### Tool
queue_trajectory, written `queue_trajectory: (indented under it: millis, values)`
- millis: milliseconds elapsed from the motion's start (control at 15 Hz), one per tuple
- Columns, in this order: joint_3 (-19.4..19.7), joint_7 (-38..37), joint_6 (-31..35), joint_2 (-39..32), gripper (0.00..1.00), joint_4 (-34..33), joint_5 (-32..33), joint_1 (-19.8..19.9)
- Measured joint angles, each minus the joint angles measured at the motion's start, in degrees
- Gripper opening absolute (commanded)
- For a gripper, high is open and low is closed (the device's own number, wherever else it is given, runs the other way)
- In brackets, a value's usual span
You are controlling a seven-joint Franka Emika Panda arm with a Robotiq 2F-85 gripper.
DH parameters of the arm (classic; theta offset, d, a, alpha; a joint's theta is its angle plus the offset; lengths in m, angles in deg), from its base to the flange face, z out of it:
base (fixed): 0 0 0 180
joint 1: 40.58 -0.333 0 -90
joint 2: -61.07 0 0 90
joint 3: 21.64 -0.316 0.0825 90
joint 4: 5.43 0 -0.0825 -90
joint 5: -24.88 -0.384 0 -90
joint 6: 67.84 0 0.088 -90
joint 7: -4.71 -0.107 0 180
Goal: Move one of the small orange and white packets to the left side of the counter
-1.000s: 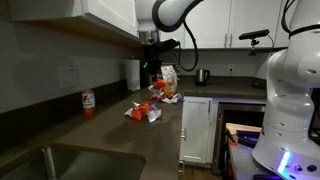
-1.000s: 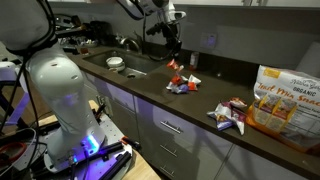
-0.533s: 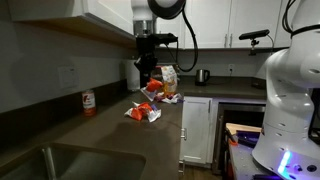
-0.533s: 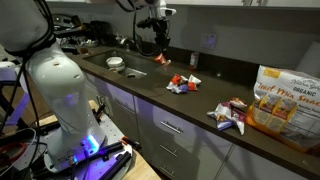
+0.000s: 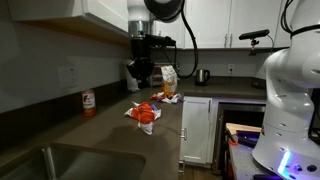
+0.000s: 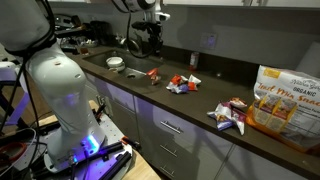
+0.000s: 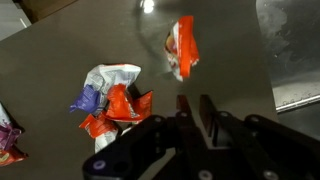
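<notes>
One small orange and white packet (image 7: 182, 48) lies alone on the dark counter (image 7: 60, 50), apart from the pile of packets (image 7: 115, 100). In an exterior view this lone packet (image 6: 153, 73) sits between the pile (image 6: 182, 83) and the sink (image 6: 120, 65). My gripper (image 7: 195, 103) hangs above the counter just short of the lone packet and does not touch it. Its jaws stand almost together with nothing between them. The gripper shows in both exterior views (image 5: 139, 84) (image 6: 152, 52), raised over the counter (image 5: 100, 130), with the pile (image 5: 145, 113) below it.
The steel sink (image 7: 300, 50) lies just beyond the lone packet. A red and white bottle (image 5: 88, 103) stands by the wall. A large snack bag (image 6: 285, 95) and more packets (image 6: 228, 113) sit at the far end. A kettle (image 5: 202, 76) stands at the back.
My gripper carried one packet from the pile towards the sink. The packet has left the jaws and now lies on the counter, and the gripper stands higher above it.
</notes>
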Motion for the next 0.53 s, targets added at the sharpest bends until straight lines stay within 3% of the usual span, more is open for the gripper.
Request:
queue_trajectory:
  millis: [467, 533]
  values:
    - [1.65, 0.23, 1.54, 1.21, 0.96, 0.33, 0.31, 0.75]
    - [2.27, 0.86, 1.44, 1.71, 0.99, 0.3, 0.32, 1.16]
